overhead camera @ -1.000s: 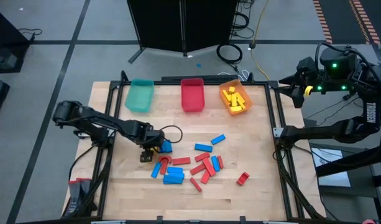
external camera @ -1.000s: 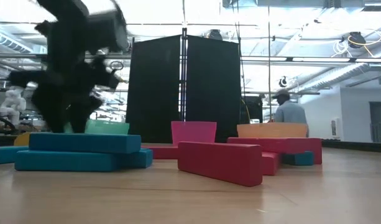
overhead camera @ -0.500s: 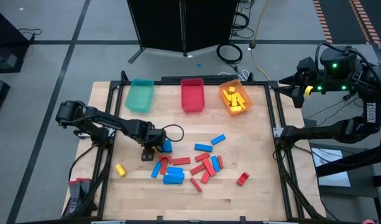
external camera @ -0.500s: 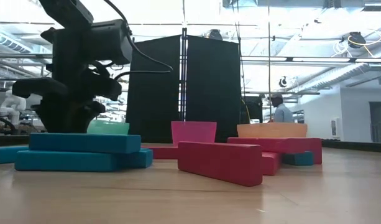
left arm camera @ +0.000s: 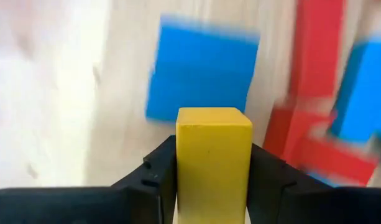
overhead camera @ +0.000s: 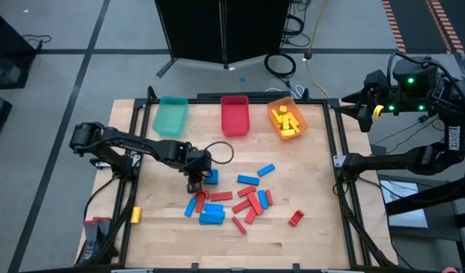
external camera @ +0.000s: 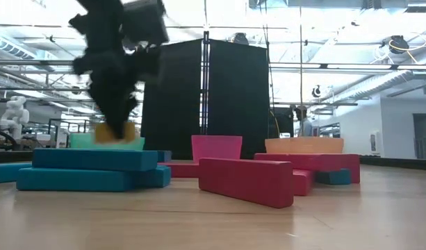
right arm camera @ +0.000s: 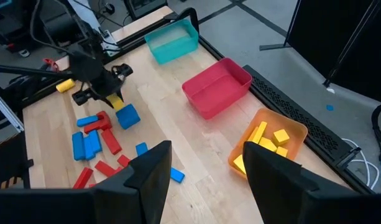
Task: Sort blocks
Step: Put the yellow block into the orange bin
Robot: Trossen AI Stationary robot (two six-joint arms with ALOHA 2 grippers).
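Observation:
My left gripper point(overhead camera: 195, 184) hangs over the table's left middle, shut on a yellow block point(left arm camera: 213, 134), which also shows in the low view point(external camera: 117, 133). A blue block point(overhead camera: 210, 177) lies right beside it. Red and blue blocks point(overhead camera: 240, 201) lie scattered flat on the wood at the table's middle. A loose yellow block point(overhead camera: 136, 215) lies near the left near corner. My right gripper point(right arm camera: 206, 158) stands open, raised beyond the table's right far corner, with nothing between its fingers. My left gripper pinches the yellow block by two opposite sides point(left arm camera: 184, 162) between its two fingers. The fingers come from above, pointing steeply down. One end of the block sticks out past the fingertips. The block hangs clear of the table point(external camera: 117, 133).
Three bins stand along the far edge: teal point(overhead camera: 171, 115), red point(overhead camera: 234, 115) and orange point(overhead camera: 286, 120), the orange one with several yellow blocks in it. A lone red block point(overhead camera: 296, 218) lies toward the near right. Bare wood shows at the table's right side.
My left gripper has risen from the table with the yellow block and gone a little toward the table's right edge; the block now hangs clear. A second yellow block has slid over the wood toward the table's left near corner.

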